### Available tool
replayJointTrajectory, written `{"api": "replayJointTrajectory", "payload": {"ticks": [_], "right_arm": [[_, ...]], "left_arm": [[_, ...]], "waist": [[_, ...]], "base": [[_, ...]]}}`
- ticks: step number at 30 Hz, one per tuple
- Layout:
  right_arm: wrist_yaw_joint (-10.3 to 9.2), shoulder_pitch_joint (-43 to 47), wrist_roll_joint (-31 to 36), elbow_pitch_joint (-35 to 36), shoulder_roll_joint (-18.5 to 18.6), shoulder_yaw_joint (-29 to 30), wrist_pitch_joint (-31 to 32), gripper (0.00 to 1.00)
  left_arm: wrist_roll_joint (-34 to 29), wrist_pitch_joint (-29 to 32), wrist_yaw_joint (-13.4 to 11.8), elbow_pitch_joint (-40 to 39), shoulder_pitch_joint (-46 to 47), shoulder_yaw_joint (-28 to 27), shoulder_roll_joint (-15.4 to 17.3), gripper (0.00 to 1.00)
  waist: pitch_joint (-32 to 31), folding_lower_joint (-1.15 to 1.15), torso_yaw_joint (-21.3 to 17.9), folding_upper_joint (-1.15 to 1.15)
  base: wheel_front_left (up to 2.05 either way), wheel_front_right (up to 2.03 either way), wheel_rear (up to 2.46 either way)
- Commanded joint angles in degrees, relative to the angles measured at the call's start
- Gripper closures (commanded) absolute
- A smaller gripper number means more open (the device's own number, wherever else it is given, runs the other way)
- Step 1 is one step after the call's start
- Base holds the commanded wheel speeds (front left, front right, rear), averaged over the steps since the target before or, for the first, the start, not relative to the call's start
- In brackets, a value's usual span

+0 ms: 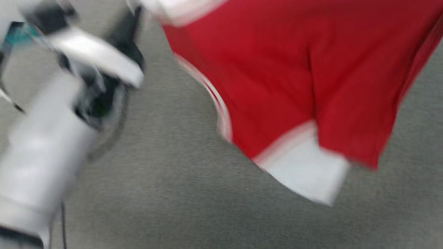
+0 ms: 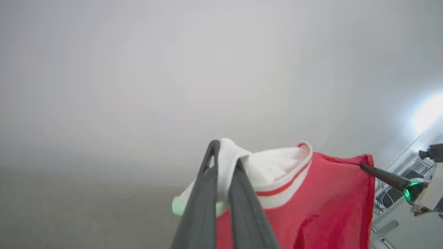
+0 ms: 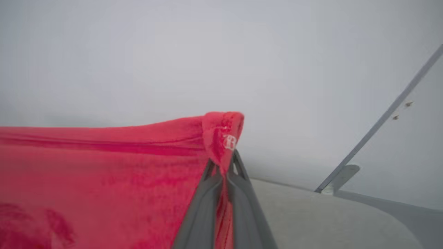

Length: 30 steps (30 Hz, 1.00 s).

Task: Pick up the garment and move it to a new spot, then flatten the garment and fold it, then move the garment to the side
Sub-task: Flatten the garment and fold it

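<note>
red shirt held up and stretched over a grey felt-like surface, left gripper pinched tight on its white striped sleeve end, right gripper clamped on a red corner, pale bare wall behind

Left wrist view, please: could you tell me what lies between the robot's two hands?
The garment spans it: the left hand pinches its white trimmed edge, the right hand its red corner, shown in the left wrist view.

The garment is red with white sleeve ends and red-and-white striped trim; the desk is speckled grey.
</note>
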State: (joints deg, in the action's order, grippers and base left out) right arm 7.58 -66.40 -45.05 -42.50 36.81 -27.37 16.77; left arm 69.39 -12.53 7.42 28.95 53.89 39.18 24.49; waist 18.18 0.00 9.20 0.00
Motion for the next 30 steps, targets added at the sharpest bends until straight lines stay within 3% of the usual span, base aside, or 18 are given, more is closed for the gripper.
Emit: {"api": "replayJointTrajectory", "payload": {"ticks": [1,9,14,22,30], "right_arm": [[-0.16,-2.8,1.2,-1.9,0.0,1.2,-1.8,1.00],[-0.30,-19.1,5.9,-13.0,-2.9,8.1,-13.5,1.00],[-0.35,-21.6,8.2,-17.8,-4.7,8.1,-17.5,1.00],[-0.24,-11.1,4.7,-19.6,-6.1,4.2,-17.5,1.00],[-0.22,5.5,-3.0,-11.6,-3.7,-0.7,-16.2,1.00]], "left_arm": [[0.9,0.0,0.0,2.0,4.0,-1.5,0.3,1.00],[1.7,-1.8,-0.1,15.1,26.8,-7.7,-1.2,1.00],[3.7,-2.8,-0.1,16.0,32.8,-11.5,-3.0,1.00],[8.2,-2.7,0.0,10.6,19.2,-5.9,-4.0,1.00],[12.8,-2.7,0.0,1.4,-2.0,-2.2,-2.5,1.00]], "waist": [[1.3,0.00,-2.3,0.00],[3.6,0.00,-5.3,0.00],[3.4,0.00,-6.2,0.00],[2.6,0.00,-5.7,0.00],[0.5,0.00,-5.1,0.00]], "base": [[0.00,0.00,0.00],[0.00,0.00,0.00],[0.00,0.00,0.00],[0.00,0.00,0.00],[0.00,0.00,0.00]]}}
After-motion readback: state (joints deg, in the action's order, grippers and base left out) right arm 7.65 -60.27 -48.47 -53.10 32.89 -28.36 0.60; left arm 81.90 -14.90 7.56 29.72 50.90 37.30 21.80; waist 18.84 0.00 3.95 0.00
